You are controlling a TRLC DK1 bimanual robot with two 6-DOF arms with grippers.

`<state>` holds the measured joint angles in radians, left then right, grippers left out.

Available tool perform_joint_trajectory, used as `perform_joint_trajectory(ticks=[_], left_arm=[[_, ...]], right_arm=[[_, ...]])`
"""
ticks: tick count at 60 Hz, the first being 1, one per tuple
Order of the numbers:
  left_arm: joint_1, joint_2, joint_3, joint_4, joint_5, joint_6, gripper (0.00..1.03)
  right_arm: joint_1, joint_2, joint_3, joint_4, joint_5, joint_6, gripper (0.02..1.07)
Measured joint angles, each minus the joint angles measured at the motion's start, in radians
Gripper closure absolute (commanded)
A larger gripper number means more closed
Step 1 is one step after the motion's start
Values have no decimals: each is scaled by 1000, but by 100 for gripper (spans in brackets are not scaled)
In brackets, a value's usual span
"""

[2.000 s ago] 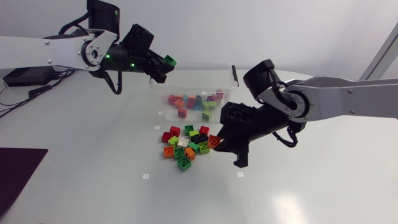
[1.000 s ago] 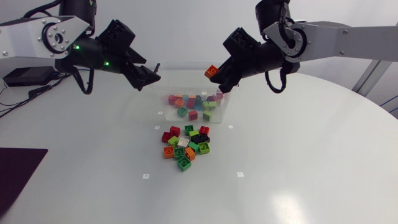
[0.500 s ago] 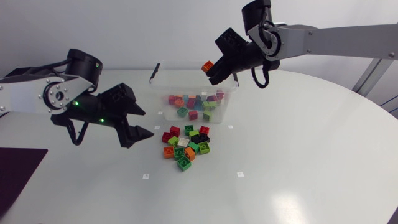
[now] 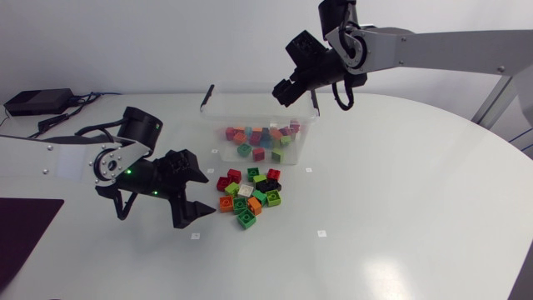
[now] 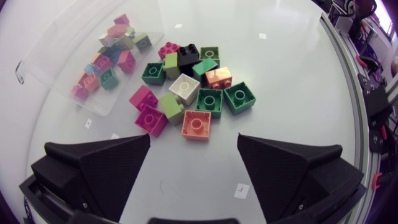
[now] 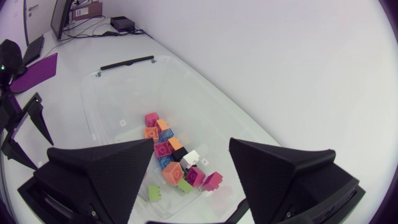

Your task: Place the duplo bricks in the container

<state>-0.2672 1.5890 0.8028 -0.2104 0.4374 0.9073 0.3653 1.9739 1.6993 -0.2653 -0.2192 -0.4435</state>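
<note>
Inside the clear rectangular plastic container (image 4: 218,117), small duplo bricks (image 4: 256,138) in pink, orange, green and blue lie heaped toward its near side, while the matte black right gripper (image 4: 281,92) hangs above its far side, jaws spread wide with nothing between them. A loose pile (image 4: 248,197) of red, green, orange, white and black bricks sits on the white table (image 4: 400,208) just in front of the container, with the left gripper (image 4: 202,193) low beside it, jaws released and empty.

Silver-grey links and black joints are seen on the left arm (image 4: 67,158) and right arm (image 4: 450,42); green lights are shown on the left.
</note>
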Motion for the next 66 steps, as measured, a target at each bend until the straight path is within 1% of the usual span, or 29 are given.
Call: perform_joint_trajectory(ticks=[11, 21, 27, 33, 37, 39, 48, 49, 54, 58, 62, 66], left_arm=[[-5, 87, 0, 30, 0, 29, 7], [-30, 140, -1, 78, 0, 40, 8], [-43, 174, -1, 108, 0, 40, 10], [-51, 204, 0, 137, 0, 40, 12], [-55, 212, 2, 147, 7, 39, 12], [-55, 216, 3, 157, 8, 39, 14], [-67, 235, 16, 184, 11, 34, 28], [-69, 237, 17, 187, 11, 32, 29], [-75, 240, 19, 192, 11, 31, 40], [-78, 243, 20, 194, 11, 27, 51], [-82, 245, 22, 195, 11, 16, 71], [-83, 246, 22, 195, 15, 9, 71]], right_arm=[[0, -136, -108, 8, -1, 0, 7], [0, -305, -266, 29, -16, -1, 7], [0, -380, -367, 55, -20, -1, 7], [2, -435, -470, 72, -27, -2, 8], [5, -459, -537, 87, -31, -2, 10], [10, -471, -578, 95, -31, -2, 10], [47, -495, -711, 121, -37, -13, 10], [52, -497, -724, 121, -38, -13, 10], [75, -504, -779, 129, -38, -24, 10], [89, -504, -804, 134, -38, -32, 10], [101, -504, -820, 135, -38, -35, 10], [114, -504, -833, 137, -38, -35, 10]])
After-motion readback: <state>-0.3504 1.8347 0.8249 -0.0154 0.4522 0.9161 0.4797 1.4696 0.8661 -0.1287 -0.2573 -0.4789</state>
